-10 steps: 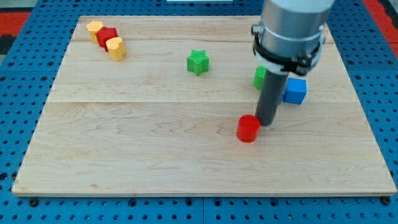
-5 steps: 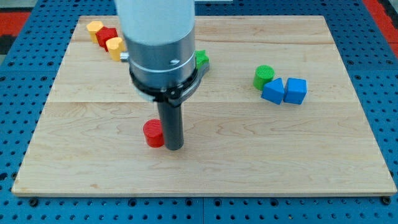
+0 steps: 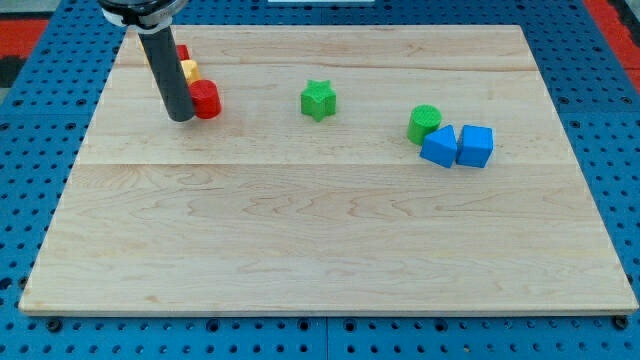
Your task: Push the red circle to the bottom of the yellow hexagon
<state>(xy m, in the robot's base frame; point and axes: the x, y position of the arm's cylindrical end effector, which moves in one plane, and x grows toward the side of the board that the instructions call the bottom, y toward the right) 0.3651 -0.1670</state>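
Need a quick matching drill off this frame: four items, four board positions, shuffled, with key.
Items:
1. red circle
2. green star
3. blue cube
4. my tip

Positions:
A. farthest toward the view's right
B. near the board's middle, toward the view's top
C. touching the red circle's left side
D. just below the yellow block, upper left of the board

Pairs: 1-D, 2-B, 3-A, 4-C

Eight blocks (image 3: pixel 318 99), one rod (image 3: pixel 168 75), one board (image 3: pixel 300 230)
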